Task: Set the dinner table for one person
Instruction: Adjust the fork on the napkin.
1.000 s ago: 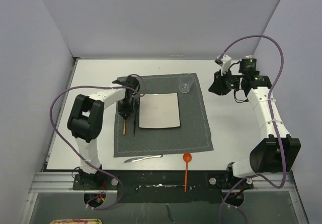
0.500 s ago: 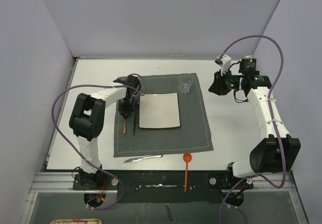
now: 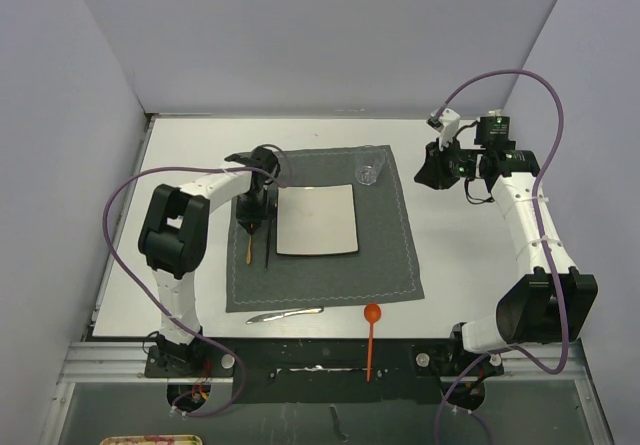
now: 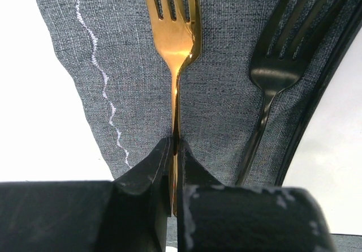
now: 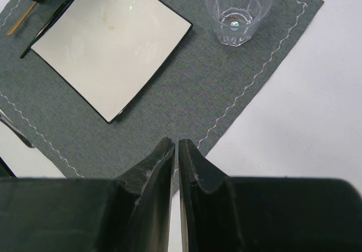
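Observation:
On the white dinner table (image 3: 170, 165) lies a dark grey placemat (image 3: 390, 255) with a square off-white plate (image 3: 316, 219) and a clear glass (image 3: 368, 172) on it. Left of the plate, my left gripper (image 3: 250, 215) is shut on the handle of a gold fork (image 4: 172, 37), low over the mat. A black fork (image 4: 271, 71) lies between the gold fork and the plate. My right gripper (image 5: 176, 144) is shut on nothing, held over the table to the right of the mat, apart from the glass (image 5: 237, 8) and plate (image 5: 110, 42).
A silver knife (image 3: 285, 314) lies just in front of the placemat's near edge. An orange spoon (image 3: 371, 330) rests at the table's front edge, by the arm bases. Grey walls enclose the table on three sides.
My left arm has shifted slightly toward the far side, still gripping the gold fork. The right arm has not moved.

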`<state>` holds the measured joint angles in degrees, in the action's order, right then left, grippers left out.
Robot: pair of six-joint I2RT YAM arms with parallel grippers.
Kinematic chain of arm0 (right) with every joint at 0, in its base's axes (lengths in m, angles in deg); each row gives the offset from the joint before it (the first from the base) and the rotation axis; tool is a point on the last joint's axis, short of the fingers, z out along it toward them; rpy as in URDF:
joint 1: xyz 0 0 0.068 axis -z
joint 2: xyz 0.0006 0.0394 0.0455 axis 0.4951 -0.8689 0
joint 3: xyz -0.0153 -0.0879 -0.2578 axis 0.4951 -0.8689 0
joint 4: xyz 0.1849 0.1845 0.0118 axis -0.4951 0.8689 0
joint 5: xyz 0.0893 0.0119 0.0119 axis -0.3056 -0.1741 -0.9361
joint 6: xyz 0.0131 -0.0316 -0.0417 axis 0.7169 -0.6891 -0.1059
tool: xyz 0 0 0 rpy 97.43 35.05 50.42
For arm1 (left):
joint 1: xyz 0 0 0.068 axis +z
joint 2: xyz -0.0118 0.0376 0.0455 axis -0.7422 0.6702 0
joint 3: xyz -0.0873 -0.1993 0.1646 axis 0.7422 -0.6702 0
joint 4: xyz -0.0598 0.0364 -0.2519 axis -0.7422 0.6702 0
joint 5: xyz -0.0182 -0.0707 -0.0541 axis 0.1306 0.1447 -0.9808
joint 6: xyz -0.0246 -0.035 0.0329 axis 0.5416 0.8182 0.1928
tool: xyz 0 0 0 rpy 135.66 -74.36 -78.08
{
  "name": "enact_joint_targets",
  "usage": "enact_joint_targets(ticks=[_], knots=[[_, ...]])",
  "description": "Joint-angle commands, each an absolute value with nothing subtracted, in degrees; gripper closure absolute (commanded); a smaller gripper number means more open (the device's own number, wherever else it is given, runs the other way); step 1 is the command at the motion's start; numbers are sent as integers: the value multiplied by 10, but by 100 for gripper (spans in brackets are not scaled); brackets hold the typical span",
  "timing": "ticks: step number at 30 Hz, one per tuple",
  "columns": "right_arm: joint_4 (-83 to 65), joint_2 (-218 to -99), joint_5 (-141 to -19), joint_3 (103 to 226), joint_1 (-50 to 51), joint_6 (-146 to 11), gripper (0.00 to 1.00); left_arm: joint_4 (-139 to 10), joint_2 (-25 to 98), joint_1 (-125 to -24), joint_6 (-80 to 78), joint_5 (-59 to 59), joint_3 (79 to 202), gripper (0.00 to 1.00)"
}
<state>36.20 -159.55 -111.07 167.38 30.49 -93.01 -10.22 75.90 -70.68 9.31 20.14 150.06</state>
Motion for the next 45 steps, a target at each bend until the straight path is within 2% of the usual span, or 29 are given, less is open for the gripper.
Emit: enact_joint_targets(ticks=[1,6,12,21,31,45], knots=[[343,-1583,-1127,1680,310,-924,89,-97,762,-699,90,191,1523,97],[343,-1583,-1128,1680,310,-923,89,-94,767,-695,87,184,1527,89],[343,-1584,-1131,1684,311,-920,89,-93,773,-690,84,169,1529,84],[342,-1585,-1132,1680,312,-922,89,-91,772,-687,82,170,1541,83],[344,-1585,-1135,1684,312,-922,89,-91,712,-697,68,204,1576,81],[350,-1572,-1130,1686,315,-923,89,-119,718,-718,80,152,1534,83]])
